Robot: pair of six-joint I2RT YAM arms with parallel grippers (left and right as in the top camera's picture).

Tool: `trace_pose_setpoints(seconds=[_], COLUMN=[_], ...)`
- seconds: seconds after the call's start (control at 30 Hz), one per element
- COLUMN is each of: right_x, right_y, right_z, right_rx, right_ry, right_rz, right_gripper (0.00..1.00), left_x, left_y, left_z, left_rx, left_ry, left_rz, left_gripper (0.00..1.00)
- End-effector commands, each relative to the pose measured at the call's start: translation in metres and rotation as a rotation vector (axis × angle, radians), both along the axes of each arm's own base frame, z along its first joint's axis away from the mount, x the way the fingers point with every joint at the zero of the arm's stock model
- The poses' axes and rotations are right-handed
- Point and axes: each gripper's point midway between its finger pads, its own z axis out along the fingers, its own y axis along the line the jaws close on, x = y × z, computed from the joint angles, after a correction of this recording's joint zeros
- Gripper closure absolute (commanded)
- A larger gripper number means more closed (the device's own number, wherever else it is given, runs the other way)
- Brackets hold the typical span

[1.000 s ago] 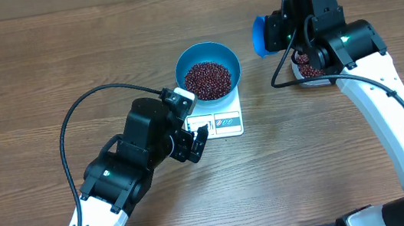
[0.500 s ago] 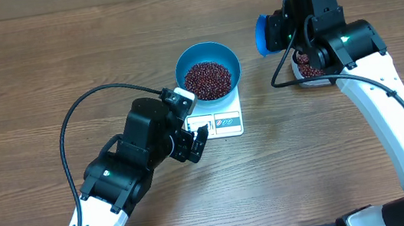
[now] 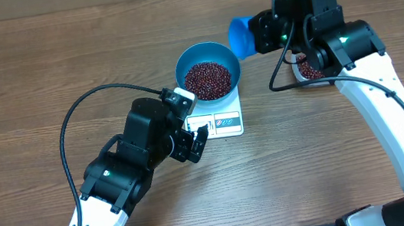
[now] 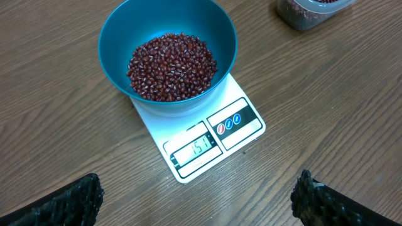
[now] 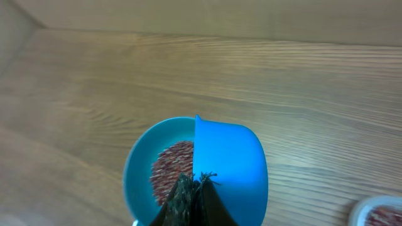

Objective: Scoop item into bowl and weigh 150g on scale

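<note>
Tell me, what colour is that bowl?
The bowl is bright blue, clearest in the left wrist view.

arms (image 3: 386,106): white links, black joints | cable (image 3: 106,87): black, looped | left end effector (image 4: 198,201): black textured fingers (image 4: 69,204)

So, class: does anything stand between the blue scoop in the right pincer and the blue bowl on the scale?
Nothing visible does. The right pincer holds the scoop beside the bowl at its far-right rim, with no object between them. The left pincer sits open in front of the scale, off that path.
</note>
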Motion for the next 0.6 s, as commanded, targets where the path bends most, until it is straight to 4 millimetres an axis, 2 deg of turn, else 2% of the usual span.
trace_pose_setpoints(seconds=[0.0,0.37,0.57], right_x=[-0.009,-0.002,0.014], right_y=[0.024,0.057,0.058], right_z=[0.015,-0.023,-0.055], right_rx=[0.040,0.013,-0.056], right_ry=[-0.029,0.024,0.052], right_rz=[0.093,0.157,0.126], right_gripper=[0.96,0.96,0.96], left_x=[0.003,0.002,0.002], left_y=[-0.001,-0.001,-0.001], left_z=[0.009,0.009,0.009], left_rx=[-0.009,-0.009,-0.009], left_ry=[-0.021,-0.021,-0.021], left_rz=[-0.009,-0.010,-0.010], left_gripper=[0.00,0.01,0.00])
